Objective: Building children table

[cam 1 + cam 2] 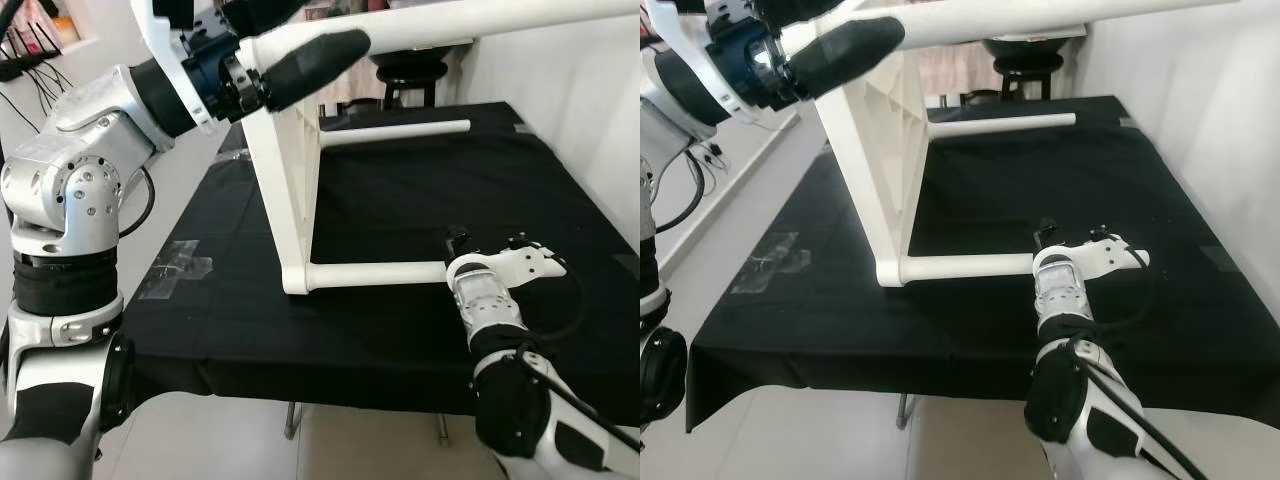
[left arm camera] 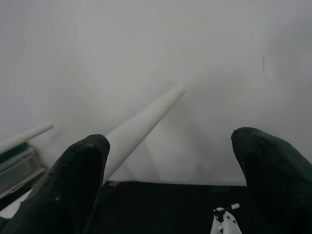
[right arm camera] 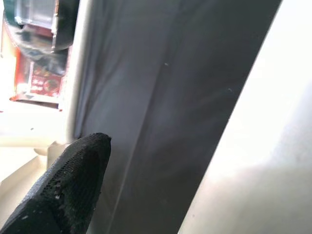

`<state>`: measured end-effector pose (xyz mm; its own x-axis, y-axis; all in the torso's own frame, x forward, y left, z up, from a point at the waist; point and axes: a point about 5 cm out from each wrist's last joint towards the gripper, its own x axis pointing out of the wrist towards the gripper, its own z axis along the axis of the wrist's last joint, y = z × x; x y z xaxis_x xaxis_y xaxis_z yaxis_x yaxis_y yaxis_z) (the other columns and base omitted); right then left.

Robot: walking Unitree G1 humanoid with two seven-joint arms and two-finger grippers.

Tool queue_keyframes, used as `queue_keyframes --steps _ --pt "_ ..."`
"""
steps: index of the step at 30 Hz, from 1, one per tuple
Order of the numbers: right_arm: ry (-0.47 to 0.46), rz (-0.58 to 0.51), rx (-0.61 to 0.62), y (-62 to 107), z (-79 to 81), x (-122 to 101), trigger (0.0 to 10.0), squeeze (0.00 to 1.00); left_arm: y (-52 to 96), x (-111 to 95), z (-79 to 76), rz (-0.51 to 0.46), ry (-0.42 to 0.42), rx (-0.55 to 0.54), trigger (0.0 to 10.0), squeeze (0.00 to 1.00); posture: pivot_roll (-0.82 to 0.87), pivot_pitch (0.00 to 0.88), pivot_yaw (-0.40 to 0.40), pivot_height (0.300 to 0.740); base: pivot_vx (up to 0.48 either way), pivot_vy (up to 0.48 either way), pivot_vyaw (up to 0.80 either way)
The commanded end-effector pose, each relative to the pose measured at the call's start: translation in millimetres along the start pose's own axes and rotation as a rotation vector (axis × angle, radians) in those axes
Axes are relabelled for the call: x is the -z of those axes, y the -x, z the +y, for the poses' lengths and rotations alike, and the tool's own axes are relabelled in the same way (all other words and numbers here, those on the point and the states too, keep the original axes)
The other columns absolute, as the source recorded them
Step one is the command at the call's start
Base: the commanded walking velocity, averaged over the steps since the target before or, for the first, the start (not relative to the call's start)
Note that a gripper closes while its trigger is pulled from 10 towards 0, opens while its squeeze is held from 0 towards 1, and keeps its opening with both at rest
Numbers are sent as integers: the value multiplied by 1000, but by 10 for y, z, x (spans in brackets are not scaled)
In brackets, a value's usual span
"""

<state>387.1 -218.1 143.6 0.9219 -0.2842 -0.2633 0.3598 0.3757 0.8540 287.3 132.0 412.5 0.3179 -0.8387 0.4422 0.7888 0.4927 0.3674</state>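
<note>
white table frame (image 1: 285, 190), tipped sideways, legs horizontal

Home room: tiled floor (image 1: 180, 440), white wall (image 1: 590, 110), black-clothed table (image 1: 400, 330), black stool (image 1: 410, 78) far behind.

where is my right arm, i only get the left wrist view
observer: low on the near side. its wrist is at the free end of the lower leg, which lies on the black cloth.
operator: is the table upright
observer: no, the table is on its side, with its top standing on edge on the cloth.
operator: where along the upper leg is my left gripper
observer: the left gripper is at the end of the upper leg where it joins the top, high above the cloth.
</note>
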Motion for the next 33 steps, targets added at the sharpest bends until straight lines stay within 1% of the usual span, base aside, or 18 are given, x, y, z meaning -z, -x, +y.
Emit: queue_keyframes --steps 1,2,4,7,10,11,12,15,16,17,20,23,25,26,28,31,32,33 --pt "5 30 -26 38 -58 49 10000 200 71 -42 -13 14 -14 8 10000 0 -30 59 37 740 0 0 0" --pt "0 39 -40 99 -137 53 10000 0 102 -57 -16 16 -15 3 10000 0 -32 63 31 740 0 0 0" --pt "-3 43 -49 149 -188 53 10000 0 122 -67 -18 17 -15 -1 10000 0 -32 63 30 740 0 0 0" --pt "-10 59 -73 391 -377 -1 10000 0 157 -84 -33 29 -14 -4 10000 0 -38 70 27 740 0 0 0" --pt "-10 59 -73 391 -377 -1 10000 0 157 -84 -33 29 -14 -4 10000 0 -38 70 27 740 0 0 0" --pt "-33 101 -121 625 -437 -27 10000 0 168 -84 -46 36 -9 2 10000 0 -50 76 31 740 0 0 0" --pt "-41 129 -150 746 -439 -22 10000 0 167 -78 -54 38 -8 5 10000 0 -50 76 31 740 0 0 0" --pt "-45 151 -173 845 -435 -17 10000 0 168 -76 -61 39 -6 7 10000 0 -52 79 31 740 0 0 0" --pt "-49 173 -179 995 -461 -28 10000 0 164 -69 -73 40 -4 12 10000 0 -59 84 34 740 0 0 0" --pt "-49 173 -179 995 -461 -28 10000 0 164 -69 -73 40 -4 12 10000 0 -59 84 34 740 0 0 0" --pt "-28 214 -140 1414 -611 -86 10000 0 171 -60 -93 45 5 21 10000 0 -61 88 36 740 0 0 0" --pt "-8 228 -141 1567 -651 -100 10000 0 185 -56 -90 50 6 19 10000 0 -66 89 41 740 0 0 0" --pt "37 243 -188 1653 -600 -117 10000 0 198 -51 -84 52 10 13 10000 0 -72 89 47 740 0 0 0" --pt "113 236 -263 1651 -491 -143 10000 0 207 -38 -80 51 15 7 10000 0 -76 84 50 740 0 0 0" --pt "113 236 -263 1651 -491 -143 10000 0 207 -38 -80 51 15 7 10000 0 -76 84 50 740 0 0 0" --pt "211 219 -370 1641 -294 -178 10000 0 218 -6 -87 45 32 -3 10000 0 -75 76 55 740 0 0 0" --pt "211 219 -370 1641 -294 -178 10000 0 218 -6 -87 45 32 -3 10000 0 -75 76 55 740 0 0 0" --pt "302 196 -477 1596 -57 -166 10000 0 230 80 -142 44 77 -6 10000 0 -69 66 56 740 0 0 0"
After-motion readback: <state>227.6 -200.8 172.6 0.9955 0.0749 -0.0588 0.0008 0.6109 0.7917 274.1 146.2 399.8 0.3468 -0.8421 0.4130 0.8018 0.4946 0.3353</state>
